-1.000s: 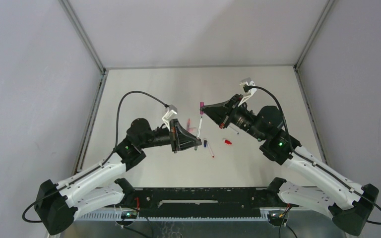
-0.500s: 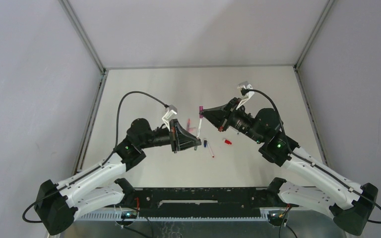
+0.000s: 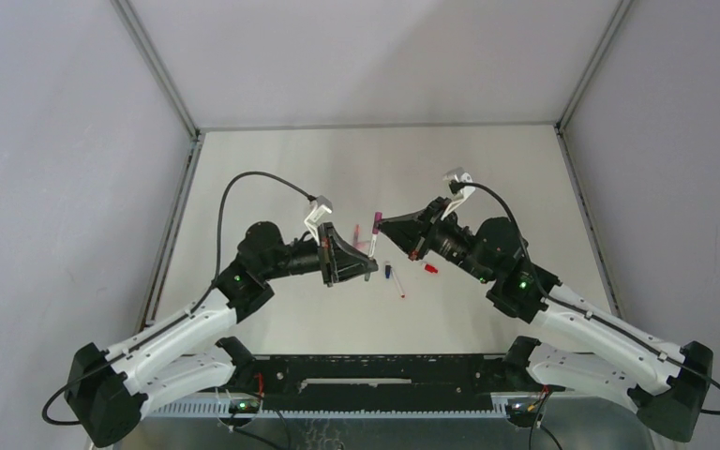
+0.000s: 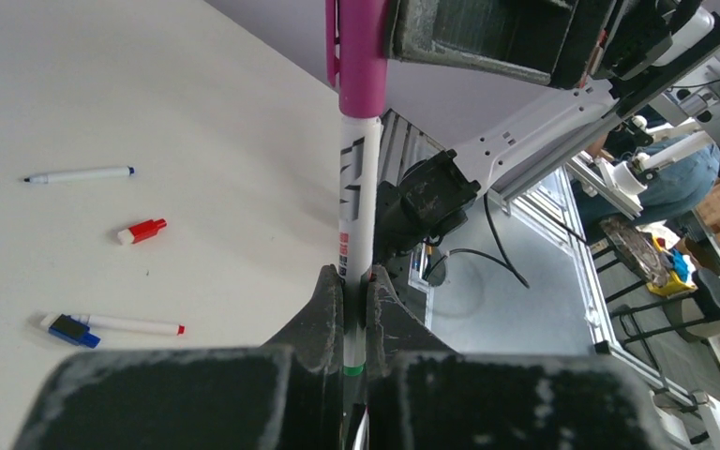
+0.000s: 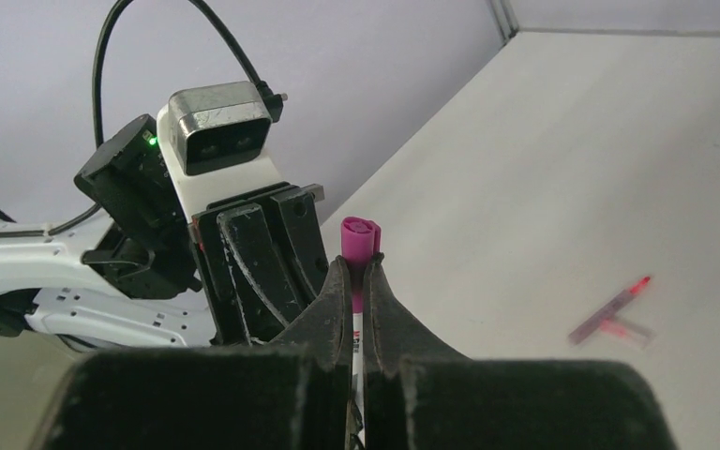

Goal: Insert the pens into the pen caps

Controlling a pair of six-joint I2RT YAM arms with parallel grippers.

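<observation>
White-barrelled marker pen (image 4: pixel 356 216) pinched in left gripper (image 4: pixel 354 281), magenta plastic cap (image 4: pixel 361 47) pinched in right gripper (image 5: pixel 356 272), mated mid-air above pale surface (image 4: pixel 150 94). Looks like one pairing nearly done; small red cap (image 4: pixel 141 231) and thin blue-tipped pen (image 4: pixel 80 174) lying unpaired.

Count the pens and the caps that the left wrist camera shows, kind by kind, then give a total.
Pens: 3 (held pen, blue-tipped pen, red-tipped pen)
Caps: 3 (magenta cap, red cap, blue cap)
Total: 6
</observation>
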